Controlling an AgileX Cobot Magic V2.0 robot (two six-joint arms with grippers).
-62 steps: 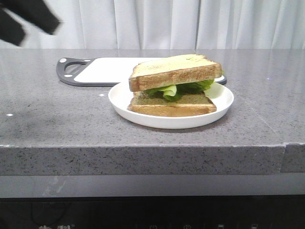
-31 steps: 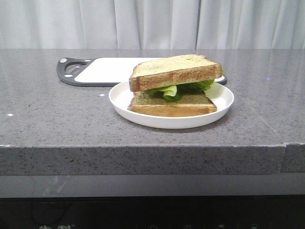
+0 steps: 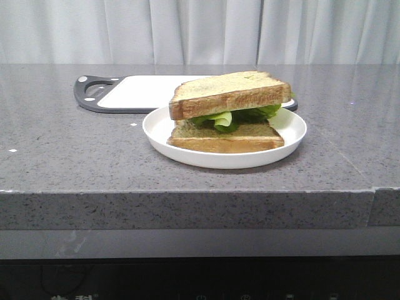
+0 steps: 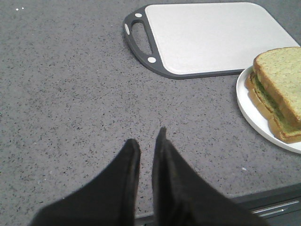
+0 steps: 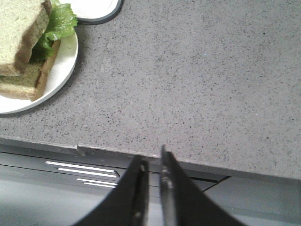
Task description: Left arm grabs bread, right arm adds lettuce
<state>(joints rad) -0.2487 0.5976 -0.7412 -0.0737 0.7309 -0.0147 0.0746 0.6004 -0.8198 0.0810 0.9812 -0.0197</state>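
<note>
Assembly judged complete: bread caps lettuce on the plate, cutting board at its 11 o'clock; left arm and right arm are clear of it, fingers nearly together, empty.

Front cam is sitting low at counter edge, facing forward, close on the plate. Both wrist cams are looking down from opposite sides, each catching the plate and board.

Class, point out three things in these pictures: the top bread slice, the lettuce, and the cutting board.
Bread point(image 3: 228, 87): front view, on its top face.
Lettuce point(image 5: 59, 22): right wrist view, on the ruffled leaf sticking out.
Cutting board point(image 4: 211, 35): left wrist view, on its white surface.
</note>
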